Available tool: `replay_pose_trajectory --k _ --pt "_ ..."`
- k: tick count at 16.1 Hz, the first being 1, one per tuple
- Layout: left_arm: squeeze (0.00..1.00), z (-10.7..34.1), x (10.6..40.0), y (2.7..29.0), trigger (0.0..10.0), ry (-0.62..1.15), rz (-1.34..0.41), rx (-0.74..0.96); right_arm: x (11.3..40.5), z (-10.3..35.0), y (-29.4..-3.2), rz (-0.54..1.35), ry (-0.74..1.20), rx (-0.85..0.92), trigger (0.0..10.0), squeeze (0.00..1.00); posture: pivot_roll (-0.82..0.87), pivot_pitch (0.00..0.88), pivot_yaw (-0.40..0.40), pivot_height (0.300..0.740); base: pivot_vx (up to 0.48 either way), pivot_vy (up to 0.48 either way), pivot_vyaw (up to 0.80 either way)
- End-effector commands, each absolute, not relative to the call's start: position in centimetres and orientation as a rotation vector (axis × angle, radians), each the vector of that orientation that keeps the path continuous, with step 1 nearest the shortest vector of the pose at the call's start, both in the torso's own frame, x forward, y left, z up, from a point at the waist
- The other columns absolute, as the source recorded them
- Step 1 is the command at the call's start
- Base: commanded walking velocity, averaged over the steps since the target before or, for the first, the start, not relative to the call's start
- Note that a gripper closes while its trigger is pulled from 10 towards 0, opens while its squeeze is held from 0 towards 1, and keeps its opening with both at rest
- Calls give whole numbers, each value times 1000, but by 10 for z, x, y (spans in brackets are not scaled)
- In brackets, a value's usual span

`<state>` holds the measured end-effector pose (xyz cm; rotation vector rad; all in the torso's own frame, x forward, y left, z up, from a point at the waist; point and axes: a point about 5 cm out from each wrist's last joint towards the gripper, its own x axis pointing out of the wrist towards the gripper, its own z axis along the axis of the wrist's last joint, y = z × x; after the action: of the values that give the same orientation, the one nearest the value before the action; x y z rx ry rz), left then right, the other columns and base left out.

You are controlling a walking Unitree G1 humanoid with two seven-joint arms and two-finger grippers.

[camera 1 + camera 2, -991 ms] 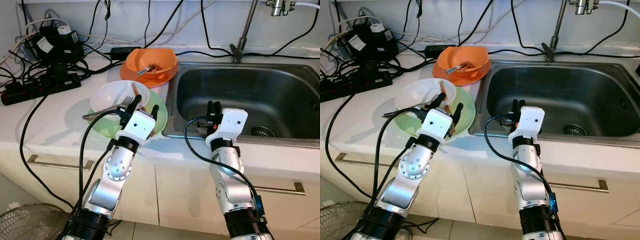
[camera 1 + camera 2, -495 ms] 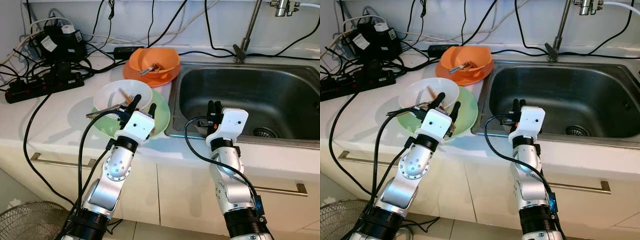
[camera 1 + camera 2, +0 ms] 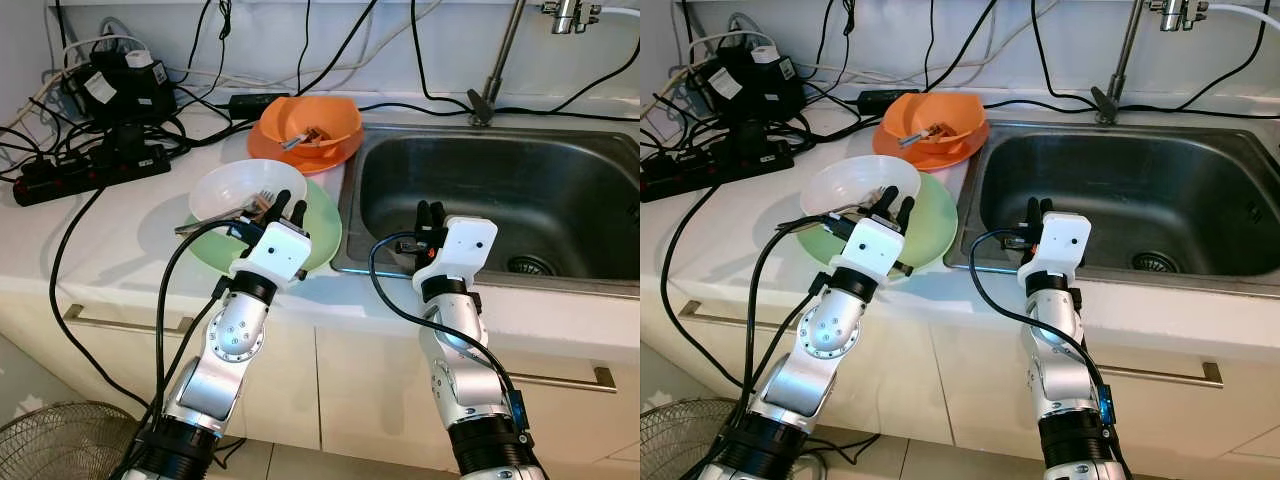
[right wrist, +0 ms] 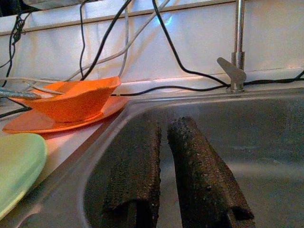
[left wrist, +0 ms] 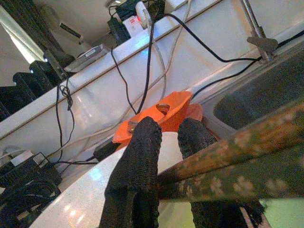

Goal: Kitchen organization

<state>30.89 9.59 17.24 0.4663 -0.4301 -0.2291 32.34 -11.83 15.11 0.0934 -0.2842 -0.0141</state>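
Now my left gripper (image 3: 284, 205) is closing its two black fingers on the brown patterned chopsticks (image 5: 237, 156) that lie in the white round bowl (image 3: 225, 186); half a second ago the fingers were spread apart above the bowl's edge, and at this moment they are closer together, with the sticks crossing between them in the left wrist view. The white bowl sits on the light green round plate (image 3: 322, 225) on the white counter (image 3: 120, 240), and a metal fork (image 3: 215, 215) lies across its rim, just beside my fingers. Behind it stand the orange bowl (image 3: 305, 120) with some utensils inside and its orange plate (image 4: 57, 118), near the steel sink (image 3: 500, 190). My right gripper (image 3: 430, 212) waits at the front edge of the sink, its fingers pressed nearly together and holding nothing. I judge the grasp is nearly made, so the next step is probably to lift the chopsticks out and carry them to the sink, without dragging the fork or the bowl.
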Motion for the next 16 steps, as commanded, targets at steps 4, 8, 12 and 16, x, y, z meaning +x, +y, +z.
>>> replay_pose_trajectory --k 4,8,12,16 --pt "0 183 309 94 0 -489 -226 502 326 154 -117 -16 -294 96 10000 0 66 39 64 740 0 0 0" --pt "0 196 309 91 0 -555 -220 563 327 155 -117 -15 -296 98 10000 0 68 39 61 740 0 0 0" --pt "0 219 307 86 10000 -662 -208 634 327 154 -115 -8 -295 101 10000 0 69 38 61 740 0 0 0" --pt "0 248 301 73 10000 -785 -242 586 326 154 -116 -14 -299 96 10000 0 69 37 61 740 0 0 0"
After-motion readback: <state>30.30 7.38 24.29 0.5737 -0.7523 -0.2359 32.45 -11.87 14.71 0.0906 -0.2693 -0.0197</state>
